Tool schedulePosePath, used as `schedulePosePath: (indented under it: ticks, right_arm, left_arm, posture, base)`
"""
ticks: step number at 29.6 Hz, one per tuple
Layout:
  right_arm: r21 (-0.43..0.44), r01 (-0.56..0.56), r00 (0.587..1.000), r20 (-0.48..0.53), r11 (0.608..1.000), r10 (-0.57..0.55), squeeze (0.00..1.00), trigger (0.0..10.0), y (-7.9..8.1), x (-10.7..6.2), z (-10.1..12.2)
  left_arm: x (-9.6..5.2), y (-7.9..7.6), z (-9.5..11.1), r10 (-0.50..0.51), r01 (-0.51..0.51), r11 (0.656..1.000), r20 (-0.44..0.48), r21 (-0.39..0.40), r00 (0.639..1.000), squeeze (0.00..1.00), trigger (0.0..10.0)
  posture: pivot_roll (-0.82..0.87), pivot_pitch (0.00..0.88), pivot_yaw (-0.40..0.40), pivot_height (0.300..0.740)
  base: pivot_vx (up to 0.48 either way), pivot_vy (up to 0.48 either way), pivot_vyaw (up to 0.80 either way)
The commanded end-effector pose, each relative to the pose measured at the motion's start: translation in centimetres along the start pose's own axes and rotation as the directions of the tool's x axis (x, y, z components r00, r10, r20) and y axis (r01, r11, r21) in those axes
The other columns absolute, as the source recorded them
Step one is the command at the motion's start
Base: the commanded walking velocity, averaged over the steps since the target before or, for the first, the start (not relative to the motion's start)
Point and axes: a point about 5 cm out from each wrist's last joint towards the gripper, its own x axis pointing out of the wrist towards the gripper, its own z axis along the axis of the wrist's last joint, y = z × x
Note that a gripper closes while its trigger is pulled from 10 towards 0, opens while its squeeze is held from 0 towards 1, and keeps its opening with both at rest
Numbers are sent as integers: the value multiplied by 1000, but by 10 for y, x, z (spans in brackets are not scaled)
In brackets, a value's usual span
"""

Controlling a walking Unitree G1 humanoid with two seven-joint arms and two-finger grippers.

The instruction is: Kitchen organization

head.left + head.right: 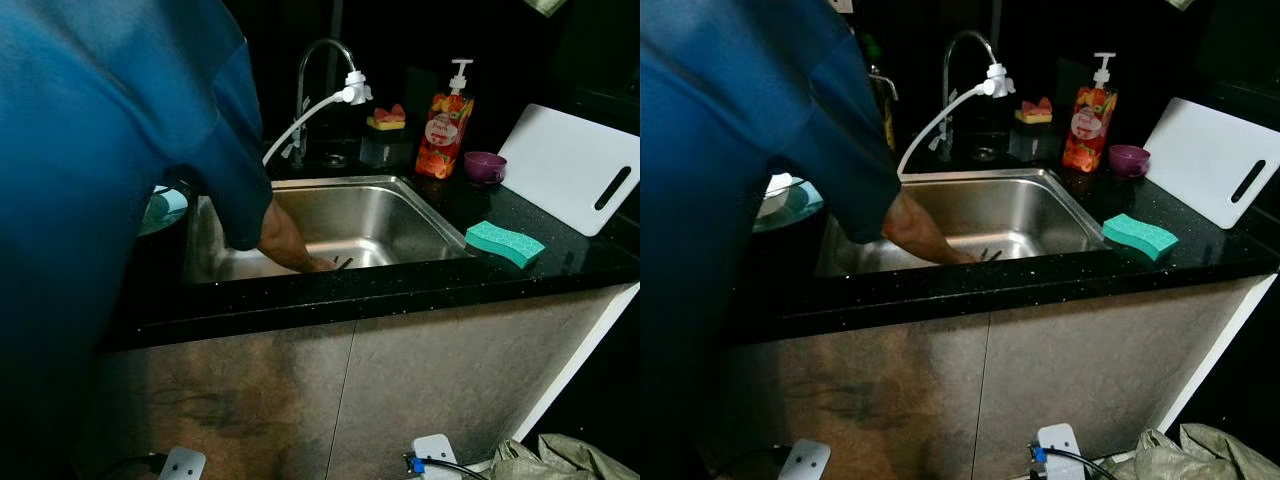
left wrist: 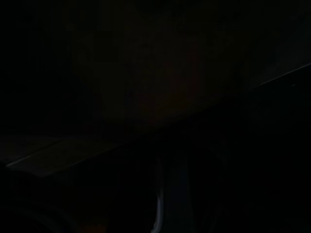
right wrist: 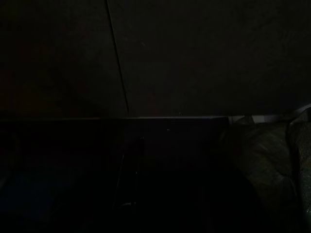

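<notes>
Close up against my head cam a person in a blue sleeve (image 1: 110, 180) leans over the counter, blocking most of the side left of the sink (image 1: 400, 215); their hand (image 1: 290, 248) reaches down into the steel basin, fingertips near some thin dark utensils (image 1: 343, 262) lying on the bottom; can't tell if the hand touches them. Behind the sink stands the tap (image 1: 322, 60) w/ a white hose (image 1: 300, 120) curving off its spout; further right along the back, a small holder w/ a yellow-and-pink sponge (image 1: 387, 118) on top, then the orange soap pump bottle (image 1: 446, 125), then a purple cup (image 1: 484, 166). Right of the sink a green sponge (image 1: 504, 242) lies flat on the black counter (image 1: 420, 285), near its front edge; beyond it a white cutting board (image 1: 572, 165) leans tilted, handle slot toward the right. Left of the sink, partly hidden by the sleeve, a pale teal dish (image 1: 165, 208). Below the sink, grey cabinet doors (image 1: 400, 390); in front of them a white part of my right arm w/ a cable, on the floor a crumpled bag (image 1: 565, 462) right of it.

Both my arms hang idle in the dark; wrist cams near black; left gripper and right gripper: can't tell how far the fingers are open, or if they hold anything.
</notes>
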Motion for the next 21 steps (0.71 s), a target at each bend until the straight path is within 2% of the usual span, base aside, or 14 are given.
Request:
schedulePosePath:
  ticks: [1,21]
  right_arm:
    - [-7,-4,1000,-12,1000,4,0,10000,0,-1,-3]
    - [-23,-13,1000,-18,1000,12,0,10000,0,-1,-3]
  left_arm:
    - [-1,-4,-3,-13,13,1000,-19,4,1000,0,10000]
    - [0,-6,-5,-21,21,1000,-26,6,999,0,10000]
  posture:
    - [17,104,-48,740]
    - [16,98,-50,740]
  base:
    - [0,0,0]
    - [0,0,0]
